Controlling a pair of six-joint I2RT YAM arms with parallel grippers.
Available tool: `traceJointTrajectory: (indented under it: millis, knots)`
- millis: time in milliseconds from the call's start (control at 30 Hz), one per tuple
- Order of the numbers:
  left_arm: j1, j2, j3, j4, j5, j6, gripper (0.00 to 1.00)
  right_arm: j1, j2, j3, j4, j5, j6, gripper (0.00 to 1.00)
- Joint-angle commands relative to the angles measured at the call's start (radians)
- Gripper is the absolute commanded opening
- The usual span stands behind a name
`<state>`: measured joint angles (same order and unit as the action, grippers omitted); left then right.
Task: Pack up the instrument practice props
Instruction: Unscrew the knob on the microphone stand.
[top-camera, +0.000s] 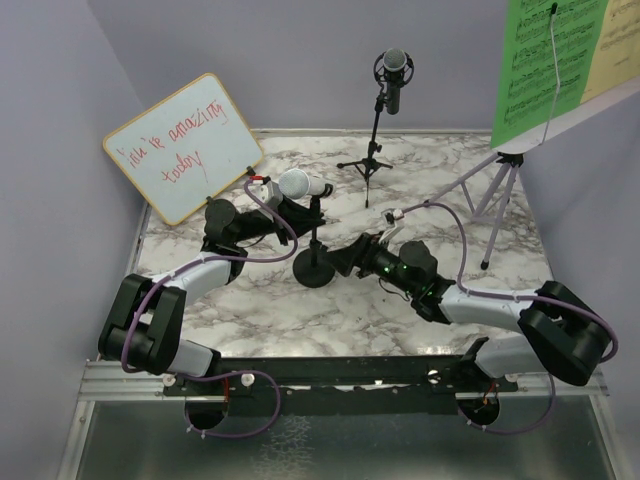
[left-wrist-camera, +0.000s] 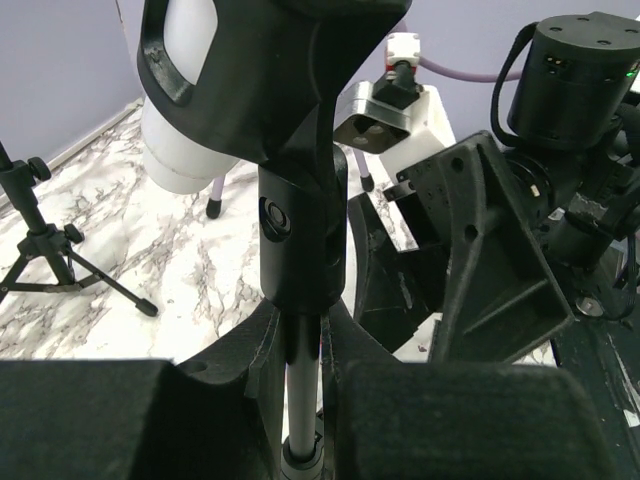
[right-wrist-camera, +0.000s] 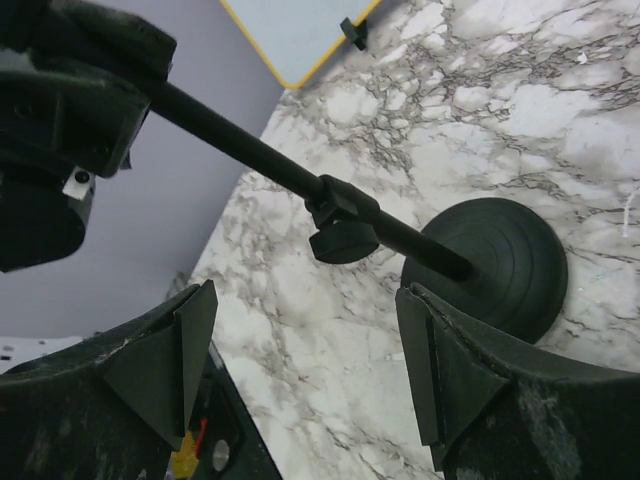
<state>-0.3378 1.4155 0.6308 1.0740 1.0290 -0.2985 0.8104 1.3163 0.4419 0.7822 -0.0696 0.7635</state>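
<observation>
A black round-base mic holder (top-camera: 315, 268) stands mid-table, with a grey-headed microphone (top-camera: 297, 184) lying in its clip. My left gripper (top-camera: 303, 215) is shut on the holder's thin pole (left-wrist-camera: 300, 400), just under the clip (left-wrist-camera: 300, 230). My right gripper (top-camera: 345, 256) is open and empty beside the base (right-wrist-camera: 495, 262), and the pole (right-wrist-camera: 250, 150) runs above its fingers (right-wrist-camera: 175, 355). A second microphone (top-camera: 394, 66) sits in the black tripod (top-camera: 368, 160) at the back. The lilac music rack (top-camera: 500, 190) at the right carries green (top-camera: 545, 70) and yellow sheets (top-camera: 612, 40).
A wood-framed whiteboard (top-camera: 180, 145) with red writing leans at the back left, and its corner shows in the right wrist view (right-wrist-camera: 300, 30). Lilac walls close in the left, back and right sides. The tripod's legs (left-wrist-camera: 60, 265) stand behind and to the right of the held pole.
</observation>
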Motion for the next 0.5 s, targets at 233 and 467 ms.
traceJointTrajectory:
  millis: [233,467]
  knots:
    - [-0.009,-0.011,-0.028,-0.063,0.060,-0.027,0.00,-0.087,0.180,0.042,0.233,-0.148,0.234,0.70]
    - [-0.010,-0.015,-0.028,-0.063,0.061,-0.027,0.00,-0.098,0.241,0.081,0.253,-0.188,0.273,0.56]
